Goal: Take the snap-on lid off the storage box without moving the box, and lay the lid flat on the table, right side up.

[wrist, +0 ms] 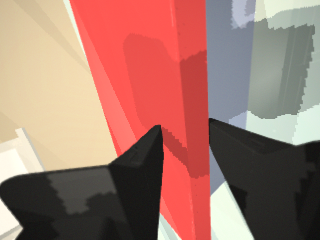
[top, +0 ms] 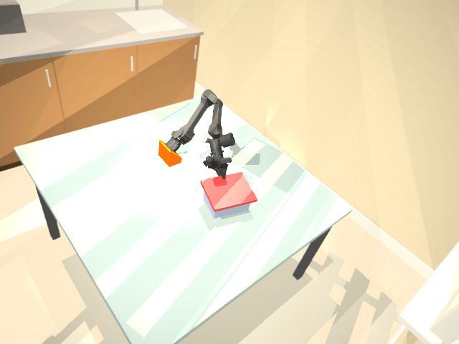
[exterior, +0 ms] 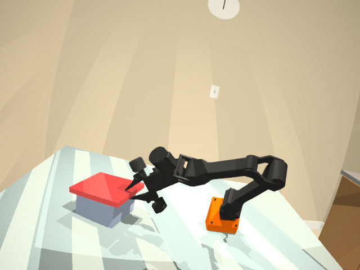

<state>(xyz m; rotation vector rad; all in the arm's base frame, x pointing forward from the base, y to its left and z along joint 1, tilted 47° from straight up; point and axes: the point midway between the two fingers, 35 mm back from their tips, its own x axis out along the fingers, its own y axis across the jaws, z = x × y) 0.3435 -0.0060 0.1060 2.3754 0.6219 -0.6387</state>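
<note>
A flat red lid (top: 232,192) (exterior: 100,187) (wrist: 150,75) sits on top of a grey-blue storage box (top: 229,212) (exterior: 97,210) (wrist: 227,75) on the glass table (top: 148,229). My gripper (top: 223,176) (exterior: 130,193) (wrist: 183,128) is shut on the lid's near edge, one finger above it and one finger below it. The lid looks tilted, its gripped edge raised a little off the box. The box stands upright on the table.
The arm's orange base (top: 168,154) (exterior: 222,216) is bolted to the table behind the box. Kitchen cabinets (top: 92,81) stand beyond the table's far side. The table's right edge (top: 333,192) is well away from the box.
</note>
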